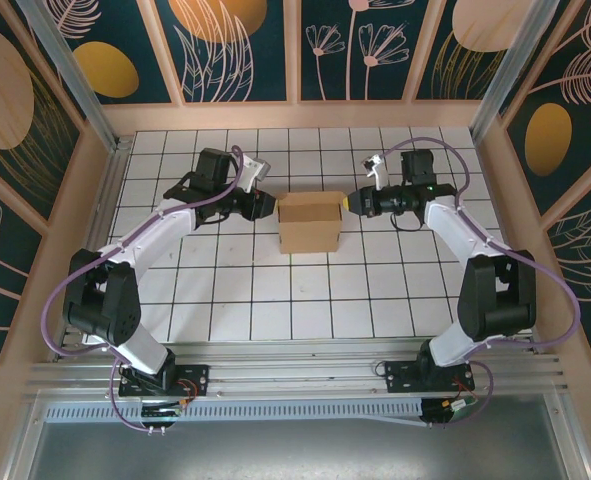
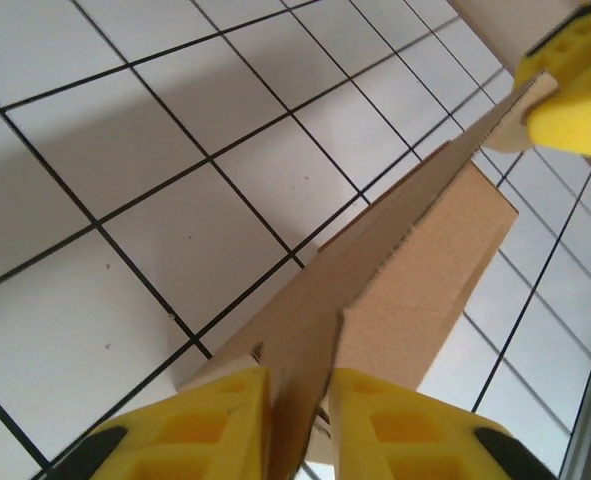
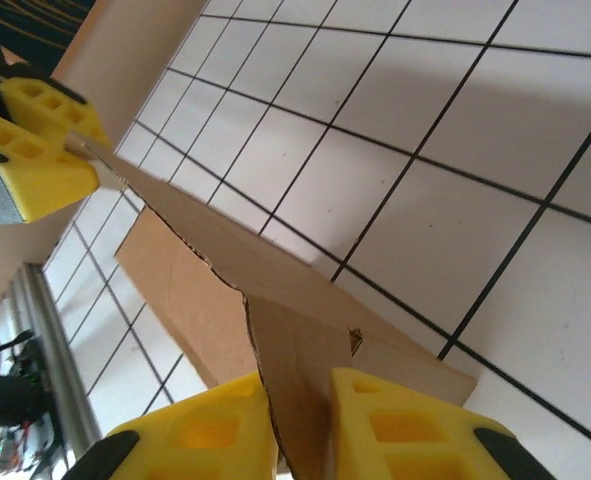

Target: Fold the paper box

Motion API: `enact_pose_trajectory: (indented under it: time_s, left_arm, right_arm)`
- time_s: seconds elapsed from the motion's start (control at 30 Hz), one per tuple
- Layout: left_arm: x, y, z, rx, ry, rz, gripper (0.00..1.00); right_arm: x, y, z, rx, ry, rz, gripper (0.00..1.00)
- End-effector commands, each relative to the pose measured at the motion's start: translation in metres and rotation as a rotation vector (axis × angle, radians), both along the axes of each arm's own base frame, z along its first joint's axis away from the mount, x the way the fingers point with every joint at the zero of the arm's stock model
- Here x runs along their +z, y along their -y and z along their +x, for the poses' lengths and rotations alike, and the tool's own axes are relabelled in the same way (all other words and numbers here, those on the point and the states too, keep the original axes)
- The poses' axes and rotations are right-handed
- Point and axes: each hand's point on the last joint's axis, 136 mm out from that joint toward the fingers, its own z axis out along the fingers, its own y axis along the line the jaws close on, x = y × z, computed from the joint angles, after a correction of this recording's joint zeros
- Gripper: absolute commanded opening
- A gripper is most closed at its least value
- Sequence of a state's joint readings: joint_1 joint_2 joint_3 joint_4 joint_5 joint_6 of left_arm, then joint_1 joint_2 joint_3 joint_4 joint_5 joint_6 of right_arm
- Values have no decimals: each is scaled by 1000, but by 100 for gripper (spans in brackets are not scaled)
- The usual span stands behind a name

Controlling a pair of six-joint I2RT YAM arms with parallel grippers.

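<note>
Cardboard paper box (image 1: 308, 222) sits in the middle of the table (image 1: 225, 300), with the left gripper (image 2: 297, 400) and right gripper (image 3: 300, 410) each clamped on opposite ends of its raised panel. Fold evenly, both moving together, to avoid tearing.

Pinched at bottom between 2 yellow fingers of right hand (image 3: 300, 432): thin cardboard edge of paper box (image 3: 200, 300). Far end clamped by left hand (image 3: 72, 148), upper left. Beneath, white gridded table (image 3: 455, 150).
</note>
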State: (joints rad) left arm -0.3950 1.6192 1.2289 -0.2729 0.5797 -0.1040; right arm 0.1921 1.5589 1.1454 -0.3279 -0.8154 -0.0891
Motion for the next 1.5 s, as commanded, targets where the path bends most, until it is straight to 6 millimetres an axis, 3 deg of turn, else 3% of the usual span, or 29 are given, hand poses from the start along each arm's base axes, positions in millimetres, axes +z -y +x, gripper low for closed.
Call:
enact_pose_trajectory:
  time_s: [0.0,0.1,0.37,0.5,0.77,1.47]
  left_arm:
    - [10,2,13,91,-6,-11,9]
    - [11,5,9,134,-31,-35,0]
    - [19,18,2,241,-78,-102,0]
    - [13,27,-7,260,-111,-132,0]
    - [-19,30,-16,298,-164,-111,0]
    - [-38,24,-33,293,-205,-91,0]
  right_arm:
    - [13,-6,6,-81,68,-29,19]
    - [18,-11,5,-129,120,-57,17]
    - [26,-18,-4,-230,191,-69,11]
    - [24,-22,-11,-263,168,-31,10]
    - [6,-23,-20,-328,122,-9,11]
    - [-33,-25,-39,-382,42,-33,10]
